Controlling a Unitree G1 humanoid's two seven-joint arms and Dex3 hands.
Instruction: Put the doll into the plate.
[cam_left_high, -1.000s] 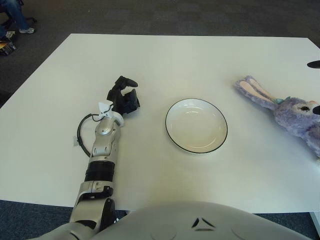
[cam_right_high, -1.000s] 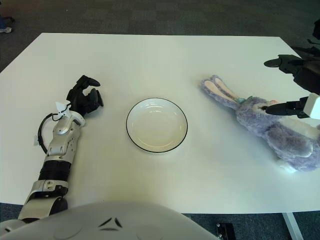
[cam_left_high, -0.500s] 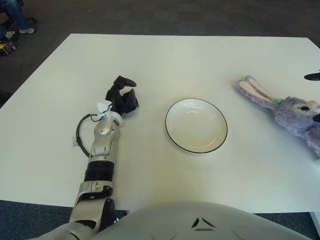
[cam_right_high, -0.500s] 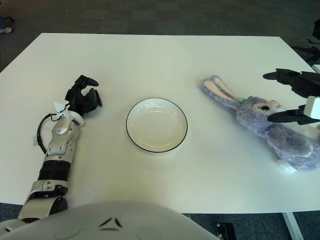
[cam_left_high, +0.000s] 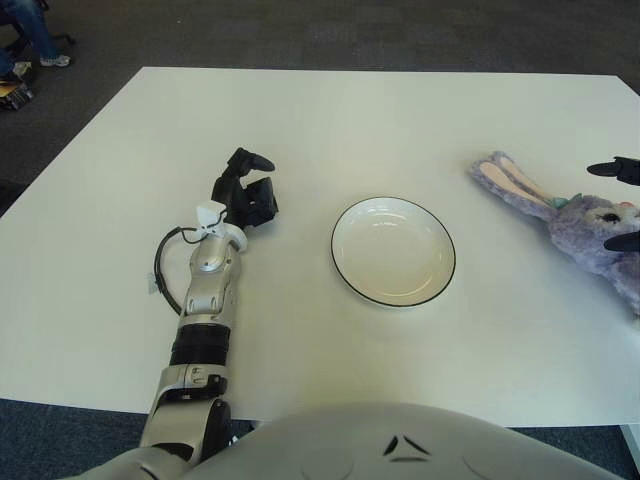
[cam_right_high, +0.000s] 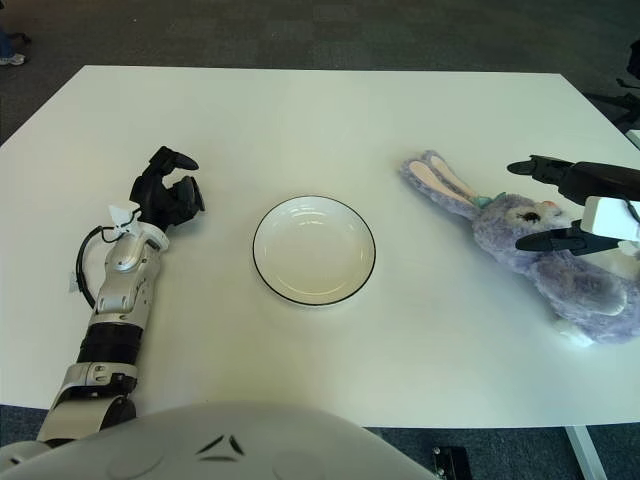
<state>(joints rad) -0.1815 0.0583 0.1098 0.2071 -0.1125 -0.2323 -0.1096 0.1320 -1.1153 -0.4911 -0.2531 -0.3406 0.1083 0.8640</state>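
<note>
Now the right hand (cam_right_high: 560, 205) has come down over the purple bunny doll (cam_right_high: 545, 255). A moment ago it was higher up. Its dark fingers (cam_right_high: 535, 167) are spread wide, one above the bunny's face and one across its cheek. They are not closed on anything yet. So I think the grab is about to start, and the lift has not begun.

The bunny lies on its side near the right edge of the white table (cam_right_high: 320, 110). Its long ears point toward the middle. The white plate with the dark rim (cam_right_high: 313, 249) sits in the middle of the table with nothing in it. It is well apart from the bunny.

The table between the bunny and the plate is bare, so the way across looks open. The bunny is close to the right edge, so a push the wrong way could knock it off.

The left hand (cam_left_high: 245, 195) shows to the left of the plate with its fingers curled and nothing in them.
</note>
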